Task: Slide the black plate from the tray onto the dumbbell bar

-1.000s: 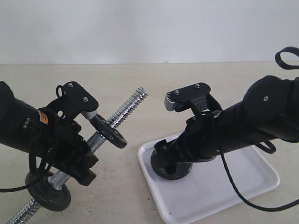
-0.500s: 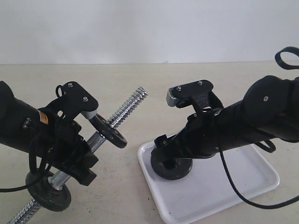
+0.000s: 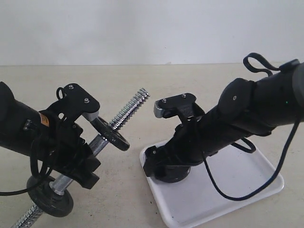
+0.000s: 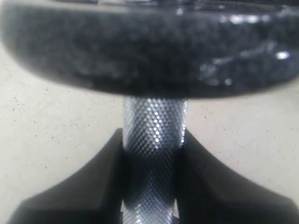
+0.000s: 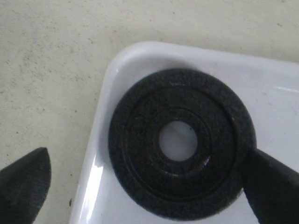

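Observation:
The black plate point(image 5: 140, 140) lies flat in a corner of the white tray point(image 5: 261, 79); in the exterior view the plate point(image 3: 173, 175) is mostly hidden under my right arm. Just above it my right gripper point(image 5: 149, 186) is open, one finger at the plate's rim and the other over the table beyond the tray's edge. The dumbbell bar point(image 3: 126, 111) is tilted, its threaded end pointing up toward the tray point(image 3: 237, 185). My left gripper point(image 4: 152, 186) is shut on the bar's knurled middle point(image 4: 154, 126), between its two black discs point(image 3: 110, 134).
The lower disc point(image 3: 50, 199) and the bar's lower threaded end sit near the table's front left. A black cable point(image 3: 237, 194) from the right arm loops over the tray. A pale wall stands behind the beige table point(image 3: 142, 76).
My right arm has swung left and down, so its open gripper now sits closer over the plate. The left arm and the bar have not moved.

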